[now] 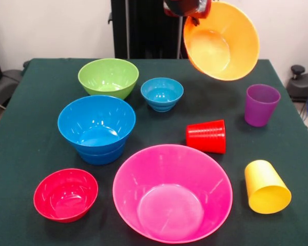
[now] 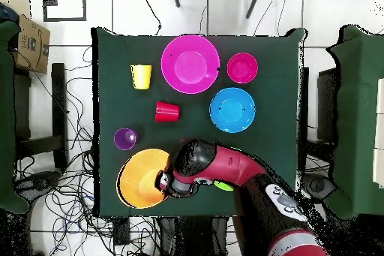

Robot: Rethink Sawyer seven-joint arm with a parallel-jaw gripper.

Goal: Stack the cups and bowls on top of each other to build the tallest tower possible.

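Behind arm (image 2: 225, 164) overhead: light-blue bowl (image 1: 162, 94), front-visible.

Green-clothed table (image 1: 36, 133), cardboard box (image 2: 28, 39), tangled floor cables (image 2: 67, 193).

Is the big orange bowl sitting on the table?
No, the orange bowl hangs tilted in the air, held by its rim at the claw.

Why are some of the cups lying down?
The ribbed red plastic cup and the smooth yellow plastic cup lie tipped on their sides on the green tablecloth. The translucent purple plastic cup stands upright. Nothing looks spilled or broken.
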